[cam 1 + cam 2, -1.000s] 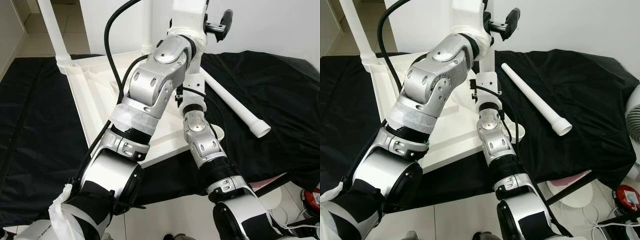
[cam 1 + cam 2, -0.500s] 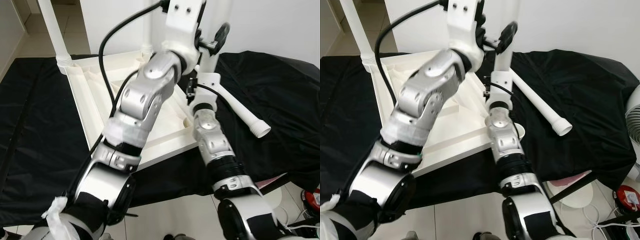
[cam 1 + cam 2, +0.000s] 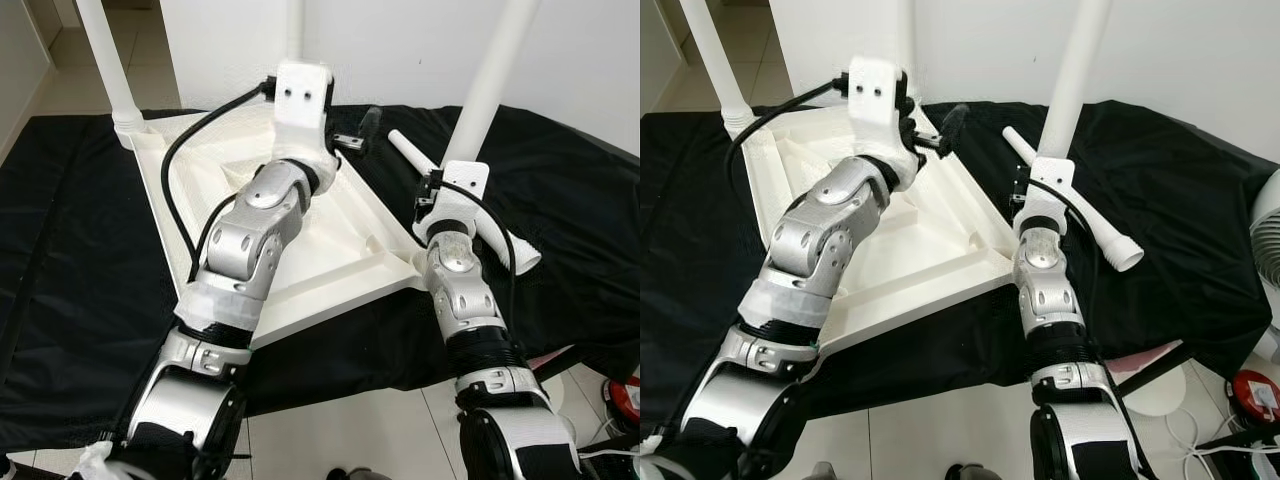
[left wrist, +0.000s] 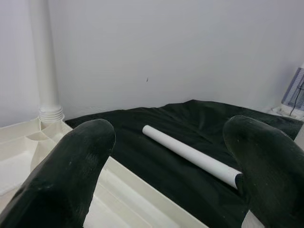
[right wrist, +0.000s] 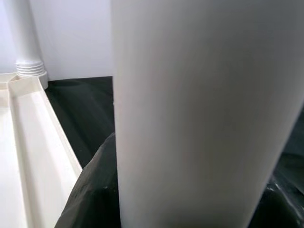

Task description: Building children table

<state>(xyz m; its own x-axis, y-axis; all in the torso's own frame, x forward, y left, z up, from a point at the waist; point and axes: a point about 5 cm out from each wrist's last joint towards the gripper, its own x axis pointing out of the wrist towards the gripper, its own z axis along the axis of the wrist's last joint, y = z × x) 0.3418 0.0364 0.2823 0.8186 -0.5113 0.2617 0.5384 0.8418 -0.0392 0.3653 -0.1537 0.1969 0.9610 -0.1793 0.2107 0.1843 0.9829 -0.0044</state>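
The white table top lies upside down on a black cloth. My right gripper is shut on a white table leg, which it holds upright beside the top's near right corner. In the right wrist view that leg runs between the dark fingers. My left gripper hovers open over the top's far right edge, with nothing between its fingers. A loose leg lies on the cloth to the right, partly behind my right arm.
Two legs stand fitted in the top, one at the far left corner and one at the back corner. The black cloth covers a table, and a white wall is close behind. A red object and cables lie at the near right.
The left gripper has dropped from beside the upright leg down to the table top's far edge. The right gripper has carried the leg to the right, toward the near right corner.
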